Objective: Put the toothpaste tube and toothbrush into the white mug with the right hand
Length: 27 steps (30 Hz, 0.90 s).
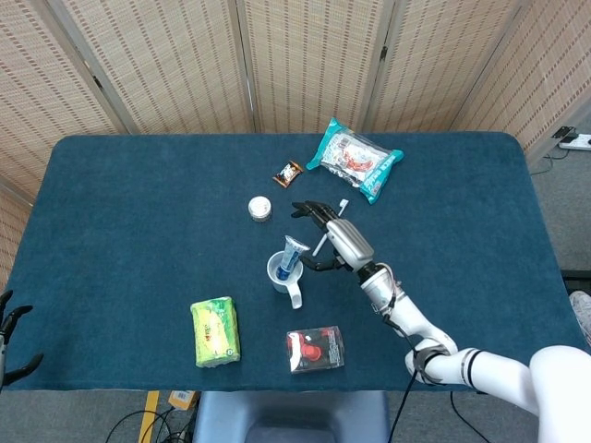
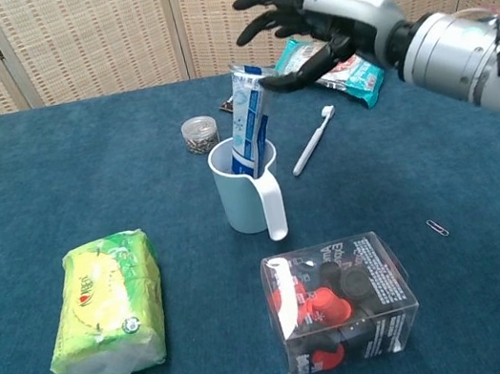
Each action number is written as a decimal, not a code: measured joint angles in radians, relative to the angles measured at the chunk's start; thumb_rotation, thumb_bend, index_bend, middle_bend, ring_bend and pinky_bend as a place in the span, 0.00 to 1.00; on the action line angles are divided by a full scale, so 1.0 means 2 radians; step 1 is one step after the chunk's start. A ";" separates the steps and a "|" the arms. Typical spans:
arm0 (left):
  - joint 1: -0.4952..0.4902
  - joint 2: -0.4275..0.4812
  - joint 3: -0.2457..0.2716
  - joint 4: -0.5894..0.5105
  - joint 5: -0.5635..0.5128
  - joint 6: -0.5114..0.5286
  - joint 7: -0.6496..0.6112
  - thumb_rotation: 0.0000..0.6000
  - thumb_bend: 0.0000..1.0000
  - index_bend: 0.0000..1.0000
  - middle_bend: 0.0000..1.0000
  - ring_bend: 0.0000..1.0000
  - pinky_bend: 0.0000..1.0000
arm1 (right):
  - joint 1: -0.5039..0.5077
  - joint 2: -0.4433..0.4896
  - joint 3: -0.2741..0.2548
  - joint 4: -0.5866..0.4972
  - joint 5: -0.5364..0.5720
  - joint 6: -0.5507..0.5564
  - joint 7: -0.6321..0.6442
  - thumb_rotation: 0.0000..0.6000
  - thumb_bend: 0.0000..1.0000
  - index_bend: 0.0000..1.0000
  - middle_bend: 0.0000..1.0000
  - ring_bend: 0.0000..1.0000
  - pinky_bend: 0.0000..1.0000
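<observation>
The blue and white toothpaste tube (image 2: 246, 122) (image 1: 290, 257) stands leaning in the white mug (image 2: 249, 190) (image 1: 283, 275) near the table's middle. A white toothbrush (image 2: 313, 140) (image 1: 336, 214) lies flat on the cloth to the right of the mug. My right hand (image 2: 308, 22) (image 1: 332, 233) hovers above and to the right of the mug with fingers spread, holding nothing. Only the dark fingertips of my left hand (image 1: 13, 330) show at the lower left edge of the head view, away from everything.
A green tissue pack (image 2: 107, 307) lies front left. A clear box of red and black items (image 2: 340, 302) sits in front of the mug. A small round tin (image 2: 199, 134), a snack bag (image 1: 355, 158), a small wrapper (image 1: 288, 173) and a paperclip (image 2: 437, 227) also lie about.
</observation>
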 measured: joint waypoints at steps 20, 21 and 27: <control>0.000 -0.003 0.001 0.003 0.012 0.010 -0.005 1.00 0.23 0.26 0.08 0.05 0.15 | 0.021 0.013 -0.043 0.073 0.046 -0.111 -0.263 1.00 0.58 0.21 0.26 0.04 0.06; 0.001 -0.003 0.001 0.003 0.011 0.010 -0.006 1.00 0.23 0.26 0.08 0.05 0.15 | 0.024 0.009 -0.045 0.079 0.048 -0.117 -0.276 1.00 0.60 0.22 0.26 0.04 0.06; 0.004 -0.004 0.003 0.008 0.008 0.008 -0.010 1.00 0.23 0.26 0.08 0.05 0.15 | 0.047 -0.034 -0.050 0.125 0.062 -0.143 -0.325 1.00 0.64 0.22 0.24 0.04 0.06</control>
